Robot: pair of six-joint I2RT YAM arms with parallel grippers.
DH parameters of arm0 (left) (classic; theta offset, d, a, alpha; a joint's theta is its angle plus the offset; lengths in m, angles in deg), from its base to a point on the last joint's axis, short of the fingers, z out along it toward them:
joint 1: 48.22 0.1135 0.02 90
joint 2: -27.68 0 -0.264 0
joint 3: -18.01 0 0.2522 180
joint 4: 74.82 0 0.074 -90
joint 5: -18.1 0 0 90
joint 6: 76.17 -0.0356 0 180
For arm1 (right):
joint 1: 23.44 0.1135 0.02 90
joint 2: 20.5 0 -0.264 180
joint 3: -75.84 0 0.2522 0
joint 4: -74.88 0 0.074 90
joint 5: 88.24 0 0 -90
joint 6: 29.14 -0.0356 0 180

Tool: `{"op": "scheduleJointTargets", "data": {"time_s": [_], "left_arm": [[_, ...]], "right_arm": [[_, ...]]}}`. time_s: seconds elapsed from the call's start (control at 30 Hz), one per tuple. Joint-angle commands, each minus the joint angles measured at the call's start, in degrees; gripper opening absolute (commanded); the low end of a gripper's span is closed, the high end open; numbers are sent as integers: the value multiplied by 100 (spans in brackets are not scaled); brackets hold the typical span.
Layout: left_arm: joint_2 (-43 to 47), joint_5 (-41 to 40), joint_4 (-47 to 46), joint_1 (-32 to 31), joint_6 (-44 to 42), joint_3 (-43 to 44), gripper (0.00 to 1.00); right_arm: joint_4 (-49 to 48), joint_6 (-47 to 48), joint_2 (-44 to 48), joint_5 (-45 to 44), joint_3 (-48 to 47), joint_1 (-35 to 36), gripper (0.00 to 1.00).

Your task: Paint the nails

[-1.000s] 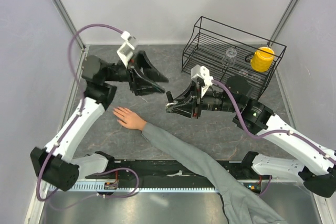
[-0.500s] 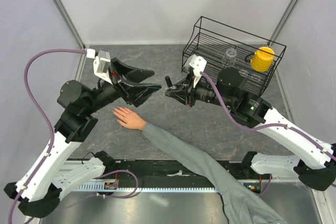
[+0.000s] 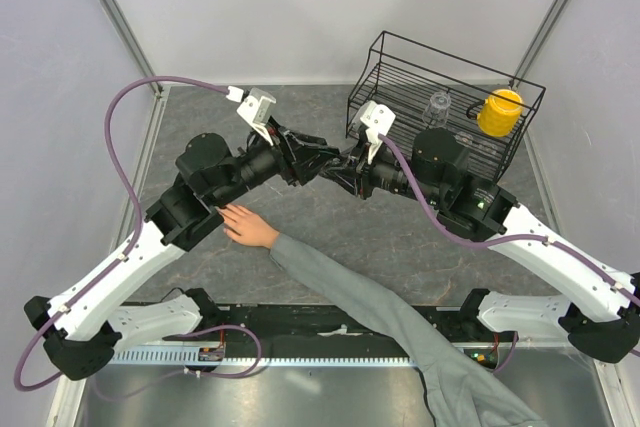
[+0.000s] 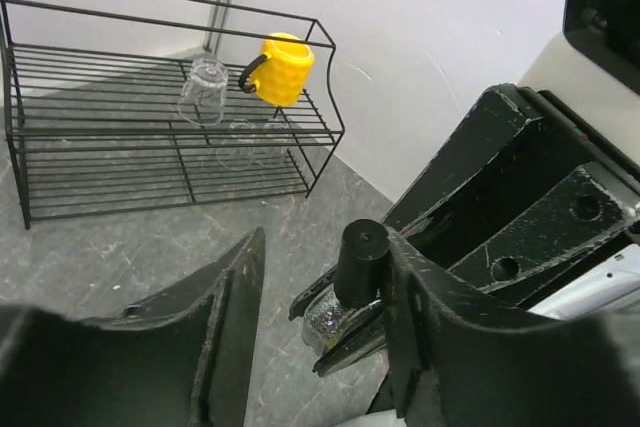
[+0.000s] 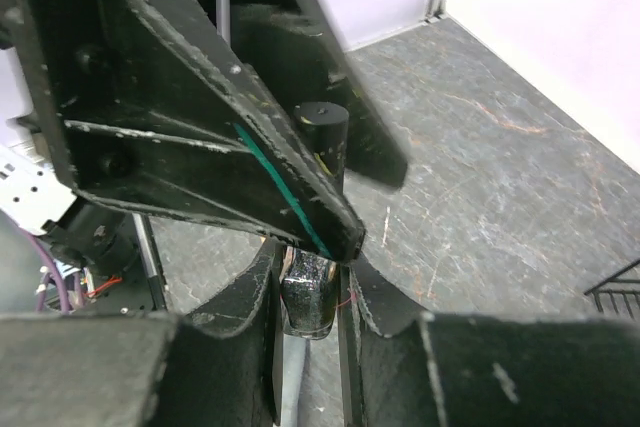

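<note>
A bare hand (image 3: 243,223) in a long grey sleeve (image 3: 360,297) lies flat on the table; its nails are too small to make out. My right gripper (image 3: 342,167) (image 5: 310,279) is shut on the glittery glass body of a small dark bottle (image 5: 310,295) (image 4: 336,313), held above the table. The bottle's black cap (image 4: 360,259) (image 5: 322,135) points up. My left gripper (image 3: 318,155) (image 4: 322,247) is open astride that cap. Its right finger (image 4: 430,327) touches the cap, and a gap separates the cap from the left finger (image 4: 228,332).
A black wire rack (image 3: 400,77) (image 4: 120,162) stands at the back right, holding a yellow mug (image 3: 499,112) (image 4: 278,67) and a clear glass (image 3: 438,107) (image 4: 203,90). Grey walls close in the table on three sides.
My left arm has swung its gripper right, from beside the hand to the bottle's cap, and its jaws have narrowed. The right gripper moved the bottle slightly. The hand stayed put.
</note>
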Motion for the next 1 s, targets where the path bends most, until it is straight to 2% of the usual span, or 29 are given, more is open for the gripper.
{"op": "scheduleJointTargets", "data": {"time_s": [0.0,0.03,0.07,0.1,0.17,0.2,0.23,0.27,0.3,0.33,0.37,0.4,0.47,0.5,0.53,0.57,0.6,0.67,0.7,0.73,0.77,0.87,0.97], "left_arm": [[48,301,-290,-48,-259,94,36],[30,522,-325,-39,-294,77,13],[21,811,-491,-30,-338,33,7],[-5,1762,-527,-13,-390,6,4],[-171,3345,-887,154,-418,6,2],[-459,5138,-1428,285,-287,6,2],[-593,5773,-1737,286,228,-29,2],[-707,6746,-2089,286,547,-72,2],[-830,7016,-3101,286,872,-151,2],[-840,7150,-3581,295,1501,-404,2],[-840,7238,-3839,330,1603,-450,2],[-823,7178,-3528,443,1526,-442,2],[-735,6671,-2607,593,781,-162,2],[-691,6285,-2019,724,-83,5,15],[-586,5750,-621,743,-509,398,27],[-524,4640,-146,743,-827,550,39],[-445,4176,137,743,-1100,647,63],[-165,2896,465,743,-1147,736,77],[-68,2584,457,743,-1103,701,91],[38,2328,422,752,-1050,596,96],[248,1778,335,743,-980,534,100],[512,888,263,743,-533,367,99],[557,691,167,726,-84,358,91]], "right_arm": [[-187,53,195,-64,-177,-4,0],[-213,70,230,-3,-168,-4,0],[-222,79,265,59,-107,-4,0],[-283,79,309,138,-71,-4,0],[-353,105,485,908,77,-4,0],[-493,114,546,1382,122,-4,0],[-642,80,651,2665,174,-4,0],[-879,-269,705,3235,323,-4,0],[-1690,-585,749,3806,429,-4,0],[-2151,-1032,810,4378,534,-4,0],[-2590,-1707,837,4601,709,-4,0],[-3134,-1957,854,4716,755,-4,0],[-3044,-1813,890,4683,720,-4,0],[-2573,-1636,925,4561,668,-13,0],[-2281,-1443,925,4359,624,-13,0],[-2044,-1241,934,3966,554,-13,0],[-1650,-969,934,3709,518,-39,0],[-1270,-704,925,3261,448,-39,0],[-998,-485,881,2728,413,-39,0],[-839,-379,855,2479,378,-39,0],[-733,-291,829,2189,342,-39,0],[-381,-53,671,1090,176,-30,0],[-178,-17,433,219,-61,-39,0]]}}
